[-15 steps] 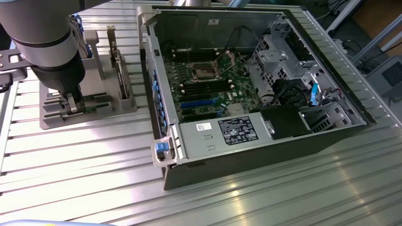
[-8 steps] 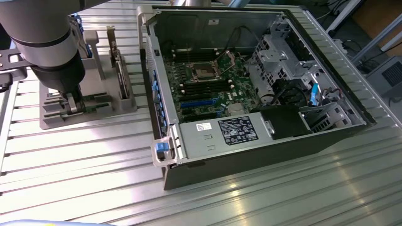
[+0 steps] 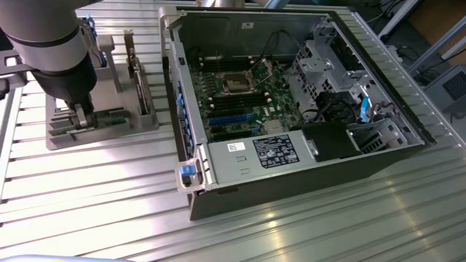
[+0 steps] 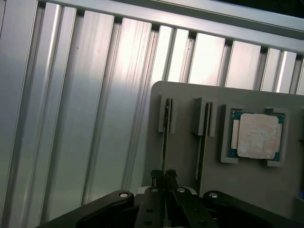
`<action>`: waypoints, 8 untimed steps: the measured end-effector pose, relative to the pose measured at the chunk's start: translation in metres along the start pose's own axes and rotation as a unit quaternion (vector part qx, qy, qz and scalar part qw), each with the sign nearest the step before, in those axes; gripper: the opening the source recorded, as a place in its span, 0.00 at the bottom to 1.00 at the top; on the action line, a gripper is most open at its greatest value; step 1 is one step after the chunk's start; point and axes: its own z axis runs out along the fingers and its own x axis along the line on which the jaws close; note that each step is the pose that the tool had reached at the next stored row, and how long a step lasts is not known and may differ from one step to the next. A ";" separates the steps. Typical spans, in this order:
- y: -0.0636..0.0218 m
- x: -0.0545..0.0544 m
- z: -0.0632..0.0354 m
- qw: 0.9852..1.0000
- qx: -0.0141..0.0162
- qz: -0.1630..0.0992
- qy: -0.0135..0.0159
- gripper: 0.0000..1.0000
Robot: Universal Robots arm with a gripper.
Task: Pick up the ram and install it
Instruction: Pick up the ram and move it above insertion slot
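1. In the exterior view the end effector (image 3: 82, 118) stands low over the grey holder (image 3: 109, 136) on the worktop (image 3: 95, 191), at nine o'clock from the open computer case (image 3: 306, 183);
2. Its fingers sit narrow, pinched on the ram (image 4: 165, 137), which stands on edge in a holder slot;
3. A second stick (image 4: 203, 135) and a processor (image 4: 257, 135) sit beside it in the same holder.
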 end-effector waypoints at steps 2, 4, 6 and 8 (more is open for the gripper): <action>0.0001 0.000 -0.0027 1.000 0.000 0.000 0.000 0.13; 0.0003 0.000 -0.0071 1.000 0.000 0.000 0.000 0.13; 0.0006 0.000 -0.0126 1.000 0.000 0.000 0.000 0.13; 0.0007 0.000 -0.0148 1.000 0.000 0.000 0.000 0.13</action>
